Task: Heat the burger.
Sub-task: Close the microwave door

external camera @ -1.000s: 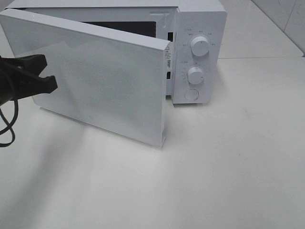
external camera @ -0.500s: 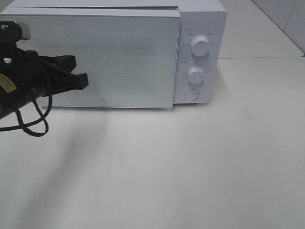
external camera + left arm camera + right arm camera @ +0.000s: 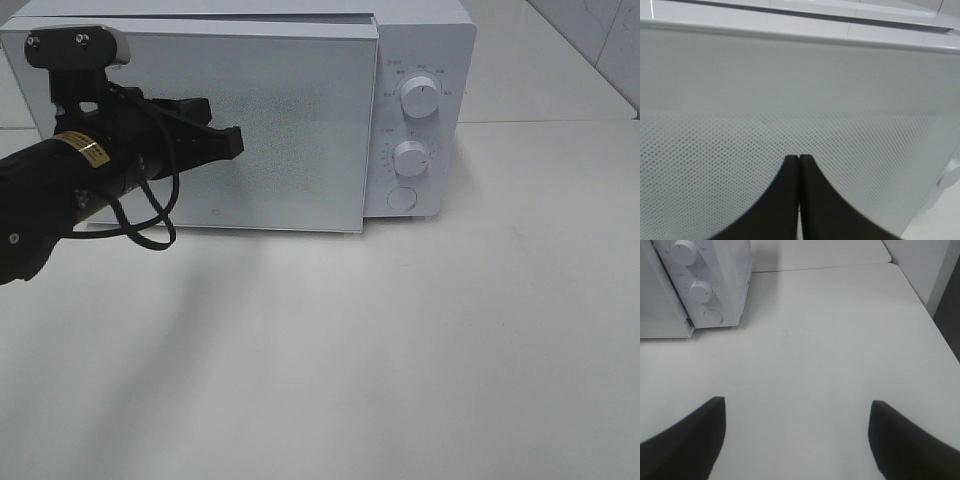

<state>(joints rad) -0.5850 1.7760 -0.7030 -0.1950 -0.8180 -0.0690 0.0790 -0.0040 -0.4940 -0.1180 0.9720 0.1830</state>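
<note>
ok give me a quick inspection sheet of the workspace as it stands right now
surface: white table, no spills seen
job's things: burger not in view; white microwave with its door slightly ajar
clutter: nothing seen
grippers: left gripper jaws shut, tips at the door, contact unclear; right gripper jaws open, empty, above the table
cables: black cable looped under the left arm
surroundings: tiled wall at the back right
</note>
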